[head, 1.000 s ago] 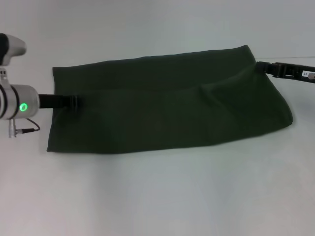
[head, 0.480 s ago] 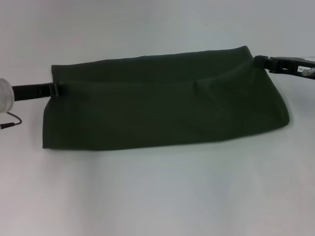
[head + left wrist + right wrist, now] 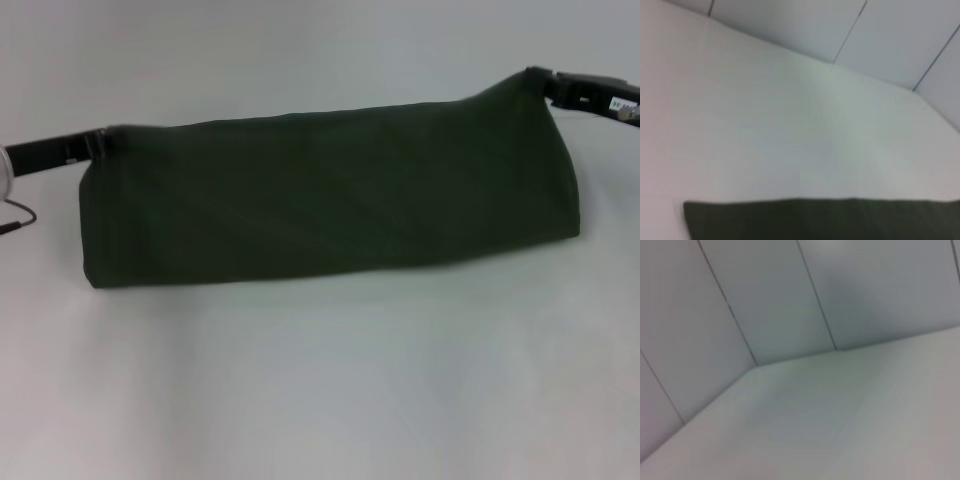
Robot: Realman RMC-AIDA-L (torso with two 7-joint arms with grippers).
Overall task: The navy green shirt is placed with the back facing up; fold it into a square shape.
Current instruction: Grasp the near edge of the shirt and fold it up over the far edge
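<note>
A bare test room or lab: a plain white table (image 3: 320,400) and, toward twelve o'clock, pale panelled walls (image 3: 770,300) with thin dark seams

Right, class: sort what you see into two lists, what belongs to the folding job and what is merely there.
Part of the job:
navy green shirt
left gripper, at the shirt's left corner
right gripper, at its raised right corner

Merely there:
white table
panelled wall

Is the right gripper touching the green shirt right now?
Touching. In the head view the right gripper meets the navy green shirt at its far right corner, and the fabric peaks up to it with no gap.
</note>
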